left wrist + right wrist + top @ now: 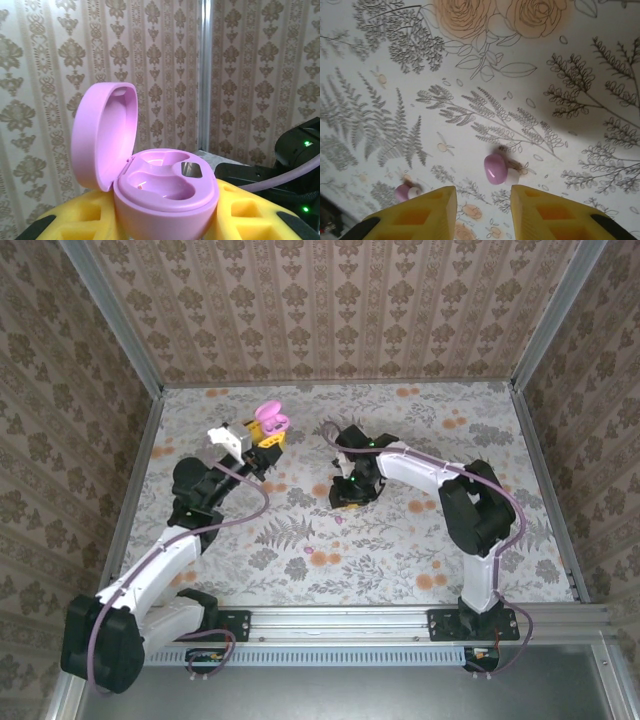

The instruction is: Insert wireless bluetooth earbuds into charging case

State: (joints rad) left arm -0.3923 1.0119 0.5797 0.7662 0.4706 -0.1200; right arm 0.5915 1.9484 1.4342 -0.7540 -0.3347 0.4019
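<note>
Left pincer [160, 221] clasping pink case [165, 186] aloft, right pincer [483, 212] parted — tipped over earbuds [496, 169]

Open charging case [165, 200]: glossy lilac-pink inside and out, with a small silvery patch in its well. Yellow fingers [85, 215] of the left pincer [165, 222] frame it. The right pincer [482, 212] is the same yellow, black at its lower corners. The worktop [470, 75] is white, printed with grey ferns and orange roses. On it lies a pink earbud [496, 168], and at eight o'clock from it a second pink earbud [402, 192], tipped white. Walls [330, 310]: beige wallpaper, brown damask stripes. Arms [165, 565]: black and white, with purple cables [295, 172].
</note>
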